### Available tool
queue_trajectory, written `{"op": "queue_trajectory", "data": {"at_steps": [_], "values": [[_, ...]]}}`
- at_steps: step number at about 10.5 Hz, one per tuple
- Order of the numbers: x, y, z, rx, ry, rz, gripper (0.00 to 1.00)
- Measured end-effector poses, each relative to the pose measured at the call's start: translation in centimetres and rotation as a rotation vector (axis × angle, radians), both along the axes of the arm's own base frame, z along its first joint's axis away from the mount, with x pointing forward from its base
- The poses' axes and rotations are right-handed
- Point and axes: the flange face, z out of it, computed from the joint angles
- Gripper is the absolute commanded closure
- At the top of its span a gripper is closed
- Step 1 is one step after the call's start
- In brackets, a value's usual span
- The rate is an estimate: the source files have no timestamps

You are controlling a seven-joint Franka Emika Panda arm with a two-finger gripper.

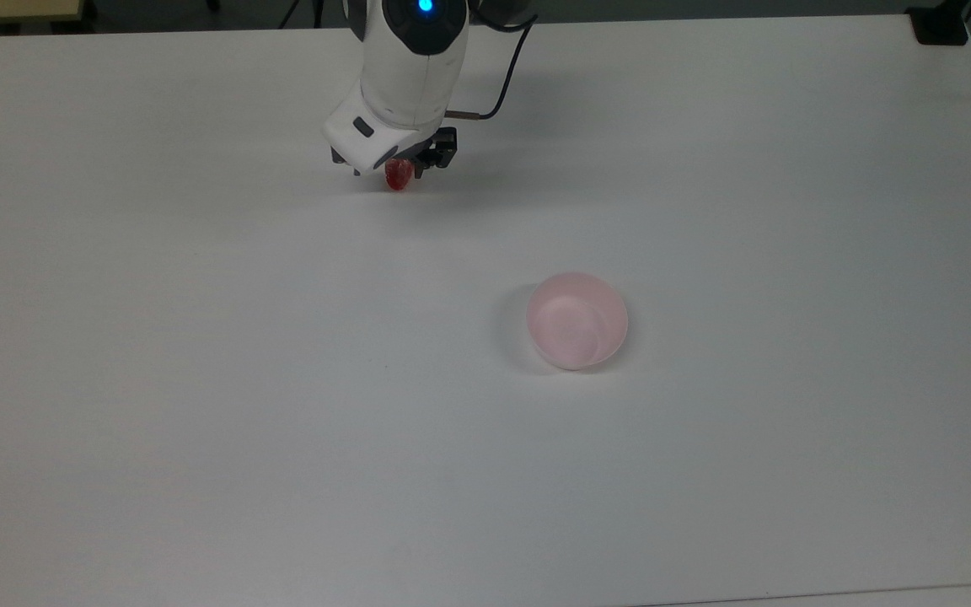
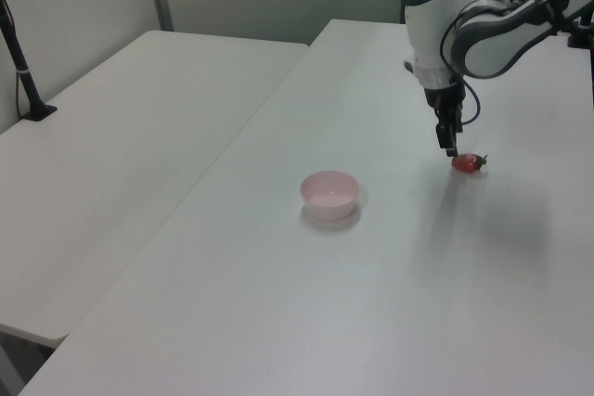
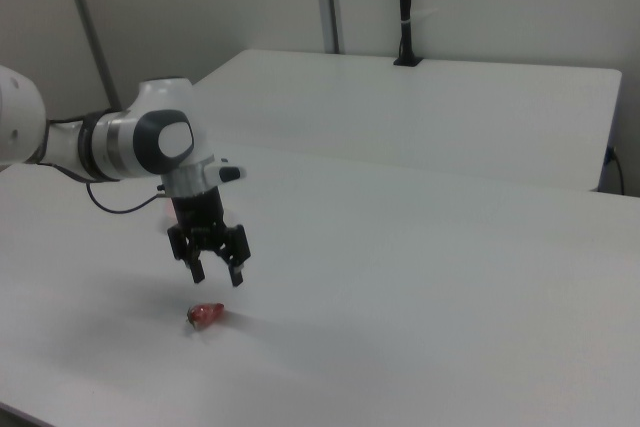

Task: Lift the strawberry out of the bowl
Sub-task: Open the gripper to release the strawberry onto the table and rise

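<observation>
Strawberry lying loose on the table, upper middle of the top view
Gripper hangs above, fingers spread, empty; bowl well apart; the berry could roll if nudged
</observation>
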Motion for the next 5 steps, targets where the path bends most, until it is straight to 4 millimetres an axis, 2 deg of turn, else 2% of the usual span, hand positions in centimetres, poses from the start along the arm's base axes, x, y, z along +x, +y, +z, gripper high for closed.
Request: {"op": "queue_trajectory", "data": {"at_steps": [1,2,5], "values": [[0.5,-0.3,1.9,0.0,-0.03,-0.011,0.0],[1.0,-0.5,5.1,0.008,-0.047,-0.038,0.0],[1.6,-2.9,19.4,0.098,-0.101,-0.175,0.0]]}}
